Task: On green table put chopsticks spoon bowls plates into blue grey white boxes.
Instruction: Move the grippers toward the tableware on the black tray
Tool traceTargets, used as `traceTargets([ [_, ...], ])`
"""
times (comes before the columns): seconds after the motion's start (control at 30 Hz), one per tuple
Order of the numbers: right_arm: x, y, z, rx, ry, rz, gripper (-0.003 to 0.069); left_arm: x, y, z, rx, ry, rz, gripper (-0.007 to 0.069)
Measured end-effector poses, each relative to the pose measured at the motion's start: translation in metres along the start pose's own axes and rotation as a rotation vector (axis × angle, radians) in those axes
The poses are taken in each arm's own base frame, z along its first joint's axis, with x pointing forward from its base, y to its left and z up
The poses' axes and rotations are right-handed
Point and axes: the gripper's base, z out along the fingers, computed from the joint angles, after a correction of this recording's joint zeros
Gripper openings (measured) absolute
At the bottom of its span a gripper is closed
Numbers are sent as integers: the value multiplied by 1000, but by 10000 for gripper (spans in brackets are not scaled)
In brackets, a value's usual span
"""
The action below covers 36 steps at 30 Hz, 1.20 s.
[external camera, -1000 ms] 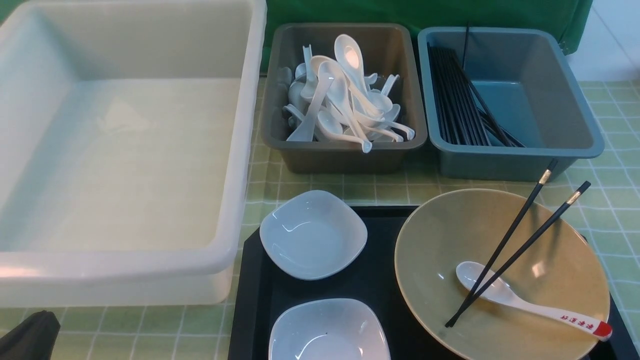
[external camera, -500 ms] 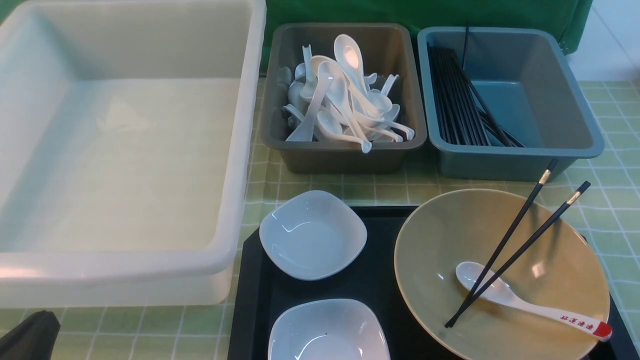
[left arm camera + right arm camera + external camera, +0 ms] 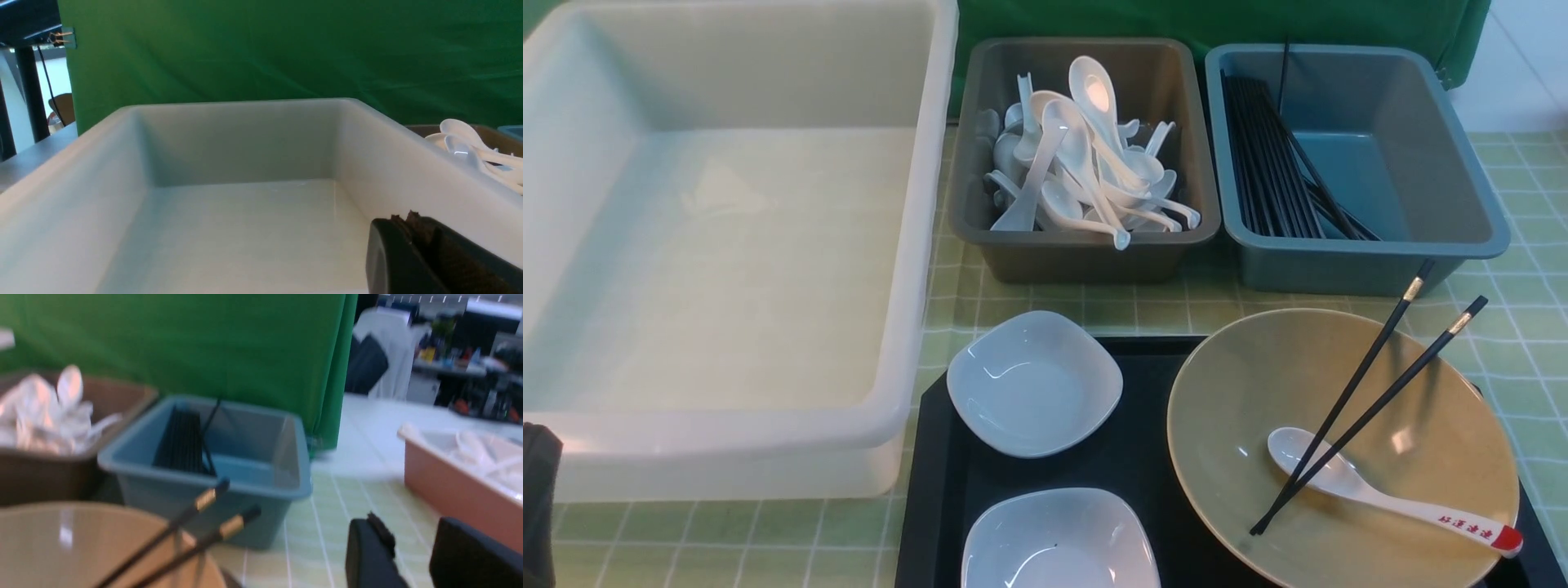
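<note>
Both my arms have shifted. The left one's dark bulk at the near left corner has slid further left and is now a narrow strip at the edge of the front view, just in front of the white tub (image 3: pixel 915 245). Every dish lies as it did a second ago.

My left claw (image 3: pixel 412 228) is pressed together on nothing and looks out over the tub's bare floor. My right claw (image 3: pixel 408 533) is spread and empty above the green tabletop (image 3: pixel 1527 245), facing the blue bin (image 3: pixel 1339 269).

The chopsticks (image 3: pixel 1372 408) lean in the tan bowl (image 3: pixel 1241 425). Their tips cross over the spoon (image 3: pixel 1380 494) and their gold-banded ends jut past the far right rim toward the blue bin. The spoon's red-tipped handle rests on the bowl's near right rim. Both white plates (image 3: pixel 1033 384) (image 3: pixel 1058 539) sit left of the bowl on the black tray (image 3: pixel 1143 465).

By my reckoning nothing is sorted yet, and the arms' shift is only positioning. The chopsticks pin the spoon, so I judge they go first, into the blue bin with the other black sticks (image 3: pixel 1266 171). The spoon then suits the grey bin (image 3: pixel 1086 261) of plain spoons (image 3: pixel 1086 163).
</note>
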Motion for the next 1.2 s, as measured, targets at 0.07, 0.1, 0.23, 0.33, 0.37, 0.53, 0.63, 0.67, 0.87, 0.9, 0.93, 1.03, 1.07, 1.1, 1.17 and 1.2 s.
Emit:
traceTargets([
  [0.07,-5,0,0,2,-59,5,236,-2,0,0,2,-26,-10,-1],
  [0.1,-9,0,0,3,-104,13,236,-6,0,0,5,-64,-36,-1],
  [0.23,-24,-1,-3,-3,-272,86,236,-19,0,-2,21,-212,-244,-1],
  [0.33,-30,-1,-5,-25,-332,213,236,-27,2,-4,36,-307,-362,-1],
  [0.37,-30,-1,-5,-27,-332,223,236,-28,2,-4,36,-312,-367,-1],
  [0.53,-40,-2,-6,-49,-329,365,236,-40,5,-7,41,-386,-478,-1],
  [0.63,-85,-5,-8,-53,-338,398,236,-80,9,-12,51,-454,-500,-1],
  [0.67,-107,-6,-7,-52,-327,414,236,-101,10,-11,54,-466,-496,-1],
  [0.87,-174,-11,10,-26,-200,406,236,-161,14,12,49,-385,-486,-1],
  [0.9,-185,-12,20,-6,-98,369,236,-172,15,24,39,-304,-474,-1],
  [0.93,-188,-12,27,6,-20,342,236,-174,15,34,29,-225,-467,-1],
  [1.03,-183,-12,46,24,162,273,236,-166,14,56,1,-27,-458,-1],
  [1.07,-176,-12,53,28,256,237,236,-154,13,70,-18,98,-445,-1],
  [1.1,-169,-11,60,27,324,198,236,-144,13,79,-33,191,-421,-1],
  [1.17,-159,-11,68,22,425,147,236,-130,12,90,-50,308,-364,-1],
  [1.2,-156,-11,70,20,458,136,236,-123,12,94,-58,360,-349,-1],
])
